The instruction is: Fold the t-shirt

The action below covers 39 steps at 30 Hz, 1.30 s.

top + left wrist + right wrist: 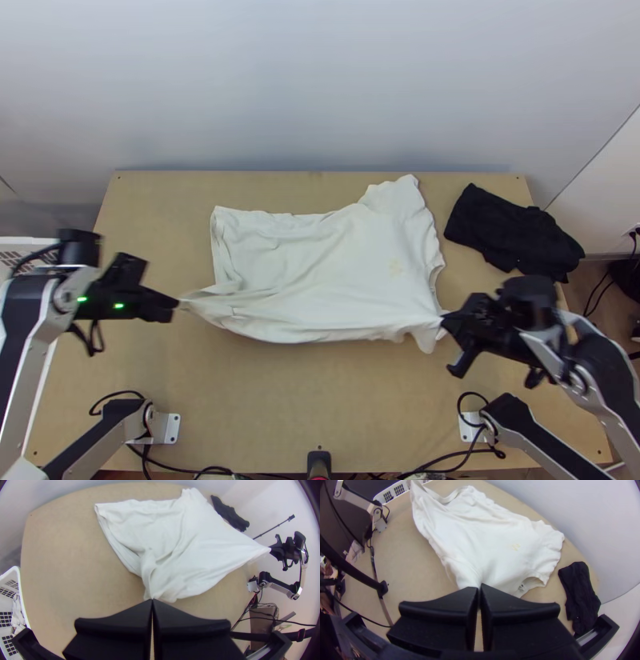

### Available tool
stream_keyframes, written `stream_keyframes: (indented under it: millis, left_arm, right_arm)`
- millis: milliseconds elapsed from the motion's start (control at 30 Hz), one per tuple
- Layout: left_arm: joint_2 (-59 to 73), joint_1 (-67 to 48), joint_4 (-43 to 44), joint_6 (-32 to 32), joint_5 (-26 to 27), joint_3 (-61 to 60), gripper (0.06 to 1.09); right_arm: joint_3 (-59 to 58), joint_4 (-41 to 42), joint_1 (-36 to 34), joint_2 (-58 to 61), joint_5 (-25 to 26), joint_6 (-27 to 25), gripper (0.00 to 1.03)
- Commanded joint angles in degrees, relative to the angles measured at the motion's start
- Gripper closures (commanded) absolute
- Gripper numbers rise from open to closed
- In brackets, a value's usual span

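Note:
The white t-shirt (pixel 320 264) lies across the middle of the table, its near edge stretched between both grippers. In the top view my left gripper (pixel 178 303) is shut on the hem's near corner, pulling it to a point; the right gripper (pixel 445 322) is shut on the near shoulder or sleeve area. The left wrist view has the left gripper (pixel 152 600) pinching gathered cloth of the t-shirt (pixel 166 546). In the right wrist view the right gripper (pixel 479 588) pinches the t-shirt (pixel 480 540), with the neck opening beside it.
A folded or bunched black cloth (pixel 512 232) lies at the table's far right. A white basket (pixel 15 596) with some cloth inside stands off the table's left side. Cables (pixel 216 470) run along the near edge. Bare wood (pixel 320 400) shows between the shirt and that edge.

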Motion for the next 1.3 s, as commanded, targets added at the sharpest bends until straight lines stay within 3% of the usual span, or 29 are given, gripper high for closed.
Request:
stream_keyframes:
  millis: [0, 67, 300, 533, 667, 833, 1067, 1133, 1267]
  left_arm:
    - [-4.40, 13.08, -6.02, 3.44, 4.87, 8.44, 1.05]
    - [-5.19, 16.77, -6.99, 2.92, 5.04, 11.96, 1.05]
    - [-13.54, 24.95, -8.39, 1.33, 5.04, 18.72, 1.04]
    - [-12.40, 20.46, -9.10, -10.88, 7.59, 39.11, 1.04]
    - [-7.21, 5.79, -9.10, -21.61, 7.77, 53.26, 1.05]
    - [-4.05, 0.34, -9.27, -22.40, 7.59, 62.14, 1.05]
    - [-7.83, -1.42, -5.23, -24.95, 6.01, 64.69, 1.05]
    - [-7.83, -1.51, -5.14, -23.89, 5.22, 63.90, 1.04]
    - [-8.00, -1.60, -3.12, -18.44, 1.88, 54.41, 1.04]
  right_arm:
    - [7.16, -1.25, -2.88, -6.62, -0.36, 5.47, 1.00]
    - [10.50, -0.99, -3.50, -7.94, -0.36, 8.46, 1.00]
    - [17.35, 2.88, -5.52, -9.87, 0.08, 10.66, 1.00]
    - [29.13, 9.03, -8.51, -6.00, 0.26, 14.88, 1.00]
    - [39.94, 9.73, -10.62, -2.40, -4.93, 20.33, 1.00]
    - [51.10, 8.77, -14.57, 0.94, -13.54, 27.18, 1.00]
    - [61.91, 7.98, -21.87, 1.64, -21.63, 31.75, 1.00]
    - [61.83, 8.15, -23.71, 1.82, -23.74, 32.28, 1.00]
    - [48.47, 10.96, -24.94, 1.12, -24.61, 28.94, 1.00]
